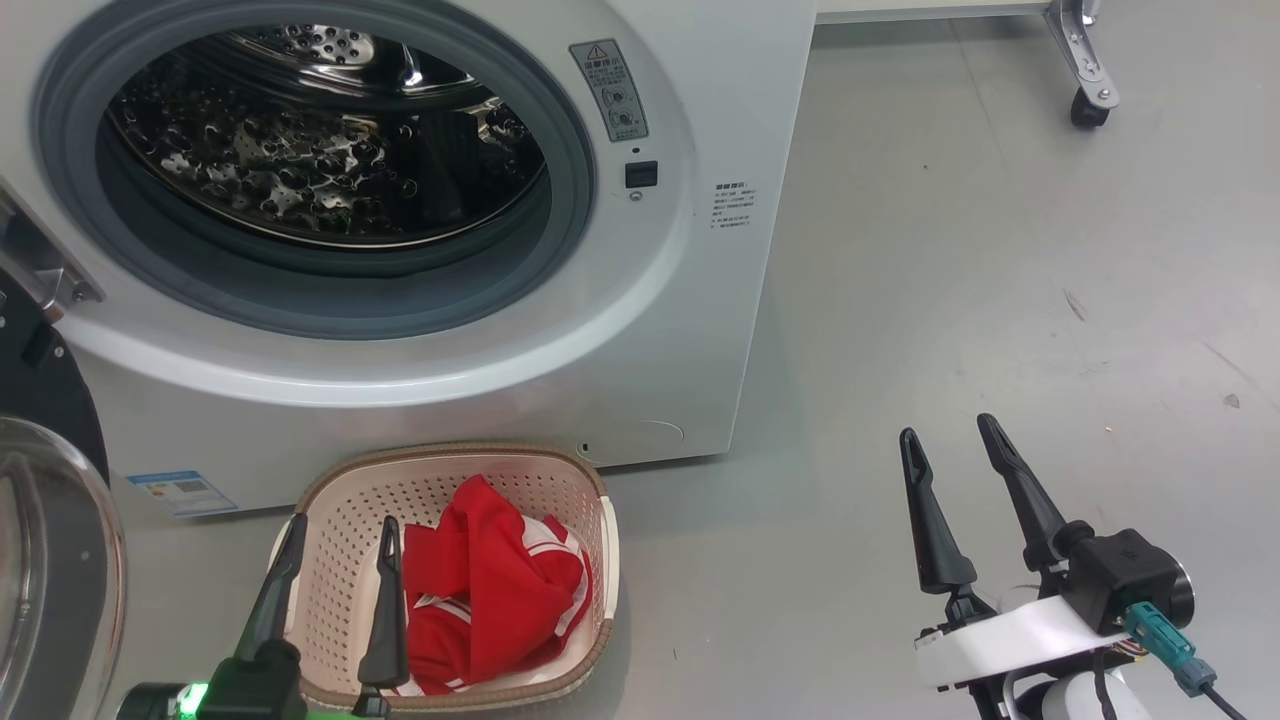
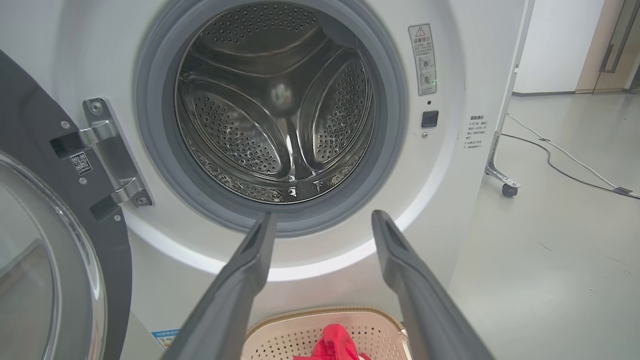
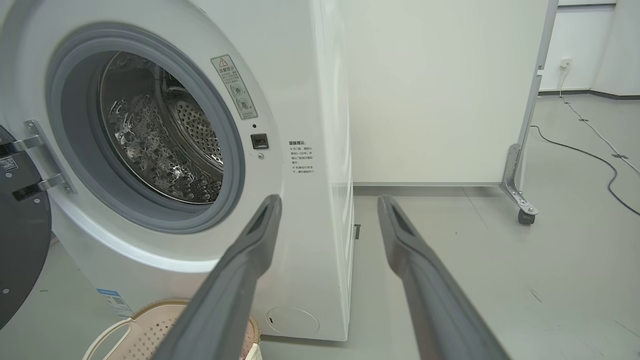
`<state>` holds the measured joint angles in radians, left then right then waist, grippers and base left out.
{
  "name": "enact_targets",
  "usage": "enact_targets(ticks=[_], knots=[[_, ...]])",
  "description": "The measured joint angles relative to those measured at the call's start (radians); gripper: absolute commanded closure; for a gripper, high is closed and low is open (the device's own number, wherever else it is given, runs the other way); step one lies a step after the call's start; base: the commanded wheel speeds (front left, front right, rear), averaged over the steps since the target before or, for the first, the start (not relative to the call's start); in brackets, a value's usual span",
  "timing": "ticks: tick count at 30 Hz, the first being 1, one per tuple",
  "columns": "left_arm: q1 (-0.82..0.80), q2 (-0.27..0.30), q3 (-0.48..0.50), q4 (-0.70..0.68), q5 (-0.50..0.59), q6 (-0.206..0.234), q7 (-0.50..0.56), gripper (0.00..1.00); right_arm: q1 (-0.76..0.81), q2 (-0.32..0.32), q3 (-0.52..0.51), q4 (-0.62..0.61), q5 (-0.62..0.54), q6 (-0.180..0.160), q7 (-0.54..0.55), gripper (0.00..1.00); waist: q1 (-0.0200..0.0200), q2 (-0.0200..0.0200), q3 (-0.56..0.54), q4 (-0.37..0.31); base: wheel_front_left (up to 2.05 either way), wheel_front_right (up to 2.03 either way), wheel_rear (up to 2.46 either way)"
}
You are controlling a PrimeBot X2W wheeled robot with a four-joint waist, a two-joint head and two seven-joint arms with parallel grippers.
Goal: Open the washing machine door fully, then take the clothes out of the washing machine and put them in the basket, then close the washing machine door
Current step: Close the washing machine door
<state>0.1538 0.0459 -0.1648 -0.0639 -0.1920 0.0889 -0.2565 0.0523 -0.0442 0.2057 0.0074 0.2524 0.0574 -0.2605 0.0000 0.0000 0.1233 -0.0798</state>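
Note:
The white washing machine (image 1: 640, 330) stands with its round port uncovered and its steel drum (image 2: 275, 105) showing bare metal. The washing machine door (image 1: 45, 540) hangs swung out at the left, hinged on the machine's left side (image 2: 107, 150). On the floor in front sits the cream basket (image 1: 330, 520) holding the red clothes (image 1: 490, 590) with white stripes. My left gripper (image 1: 345, 530) hovers open over the basket's left half, nothing between its fingers. Off to the right, over bare floor, my right gripper (image 1: 950, 432) stands open and empty.
The grey floor (image 1: 1000, 300) stretches to the right of the machine. A white panel on a castor (image 1: 1090, 105) stands behind and right. Cables (image 3: 600, 160) trail over the floor farther back.

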Motion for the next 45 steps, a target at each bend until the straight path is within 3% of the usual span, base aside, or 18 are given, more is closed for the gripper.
enact_targets(ticks=[45], knots=[[0.021, 0.001, -0.021, -0.041, 0.0, 0.007, 0.01, 0.0, 0.016, 0.0, 0.001, -0.001, 0.0, 0.0, 0.0, 0.0, 0.0, 0.0, -0.015, -0.003, -0.81, 0.81, 0.0]])
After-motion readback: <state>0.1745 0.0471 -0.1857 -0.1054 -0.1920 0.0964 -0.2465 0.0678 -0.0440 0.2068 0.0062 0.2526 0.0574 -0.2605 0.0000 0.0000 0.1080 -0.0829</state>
